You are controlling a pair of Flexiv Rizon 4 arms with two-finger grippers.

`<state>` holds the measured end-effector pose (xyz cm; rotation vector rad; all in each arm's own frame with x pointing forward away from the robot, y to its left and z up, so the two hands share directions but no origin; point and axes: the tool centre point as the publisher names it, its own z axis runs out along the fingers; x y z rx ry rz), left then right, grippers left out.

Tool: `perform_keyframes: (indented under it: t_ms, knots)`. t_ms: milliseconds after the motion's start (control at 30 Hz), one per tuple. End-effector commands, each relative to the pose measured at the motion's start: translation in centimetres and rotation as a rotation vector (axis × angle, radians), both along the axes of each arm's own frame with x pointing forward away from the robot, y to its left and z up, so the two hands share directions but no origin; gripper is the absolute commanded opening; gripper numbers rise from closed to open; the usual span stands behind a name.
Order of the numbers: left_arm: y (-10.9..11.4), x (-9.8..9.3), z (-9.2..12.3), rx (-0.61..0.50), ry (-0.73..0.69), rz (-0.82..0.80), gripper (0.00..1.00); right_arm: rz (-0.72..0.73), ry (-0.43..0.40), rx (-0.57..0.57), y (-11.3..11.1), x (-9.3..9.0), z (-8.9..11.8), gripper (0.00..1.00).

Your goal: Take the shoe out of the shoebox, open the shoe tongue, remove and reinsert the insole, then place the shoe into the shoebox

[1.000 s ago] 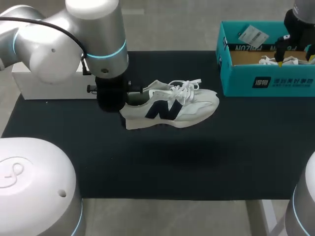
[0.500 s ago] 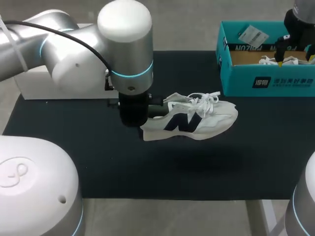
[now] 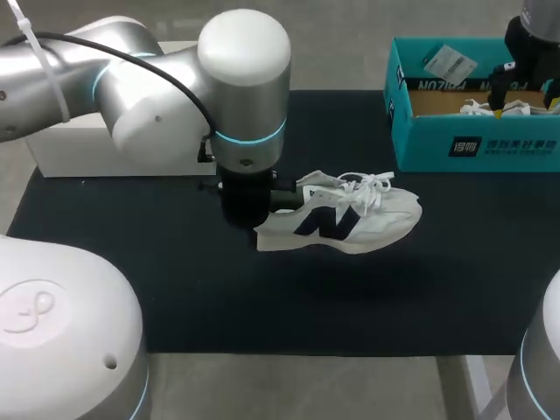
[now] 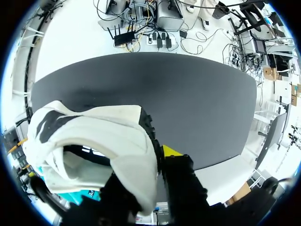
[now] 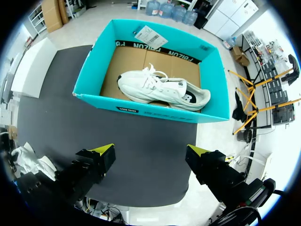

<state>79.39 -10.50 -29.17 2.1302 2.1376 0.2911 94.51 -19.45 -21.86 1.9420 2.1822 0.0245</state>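
Shoe (image 3: 346, 219) airborne, heel in left jaws, toe pointing right, axis crosswise.

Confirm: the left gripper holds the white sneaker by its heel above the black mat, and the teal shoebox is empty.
Not empty: the right wrist view shows a second white sneaker lying in the teal shoebox. The left gripper does hold the white sneaker by its heel above the black mat.

Carried the shoe (image 3: 350, 219) rightward, from left of centre to mid-frame, nearer the box (image 3: 490, 147).
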Motion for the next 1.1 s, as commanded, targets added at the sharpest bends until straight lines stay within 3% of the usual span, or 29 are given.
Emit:
perform_keyframes:
  t_ms: [33, 400, 1100]
  knots:
    - [-1.1, 0.8, -2.2, 0.018, 0.013, 0.005, 0.00, -0.001, -0.002, -0.001, 0.0, -0.1, -0.1, 1.00]
    - [-1.4, 1.4, -6.4, -0.017, 0.044, 0.016, 0.00, -0.001, -0.002, -0.001, 0.0, -0.1, -0.1, 1.00]
    - [-1.6, 1.5, -10.7, 0.018, 0.020, -0.021, 0.00, -0.001, -0.002, -0.001, 0.0, -0.1, -0.1, 1.00]
